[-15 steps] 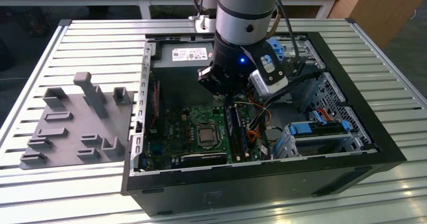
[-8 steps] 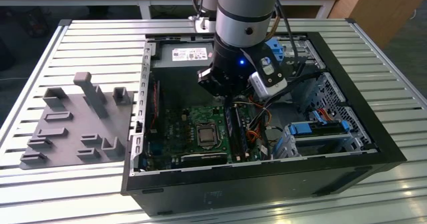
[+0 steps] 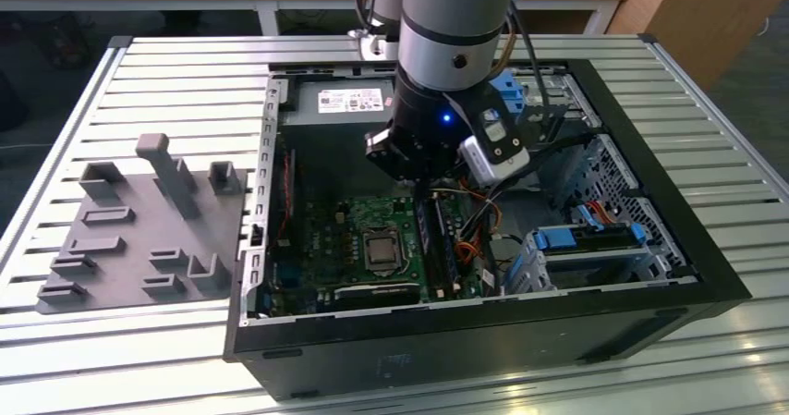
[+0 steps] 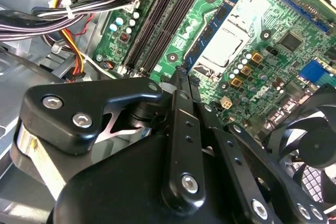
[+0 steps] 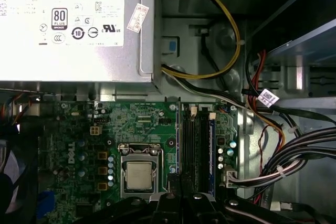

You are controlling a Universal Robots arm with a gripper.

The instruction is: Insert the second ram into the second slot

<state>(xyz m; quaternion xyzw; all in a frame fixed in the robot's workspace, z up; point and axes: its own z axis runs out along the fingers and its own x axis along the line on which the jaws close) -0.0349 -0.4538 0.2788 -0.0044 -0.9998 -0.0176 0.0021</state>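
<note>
Room light: bright, even, overhead; table slats [image 3: 161, 73] washed pale.
Case interior [image 3: 333, 170]: shaded beneath the arm [image 3: 450, 27].
Glare: power supply label [image 5: 63, 24] blown white.
Gripper [image 4: 182, 77]: black mass, screw heads glinting.

Matt metal end effector [image 4: 181, 77], glossy motherboard [image 5: 147, 124], ribbed metal table [image 3: 161, 73].

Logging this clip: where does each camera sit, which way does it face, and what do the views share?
Exterior view: off the arm, above the open computer case, looking down into it; the arm and tool show.
First wrist view: on the arm, facing down at the motherboard and power supply; the tool's links show.
Second wrist view: on the arm, looking along the tool toward the motherboard.
Shared: both wrist views show the memory slots and processor socket.
</note>
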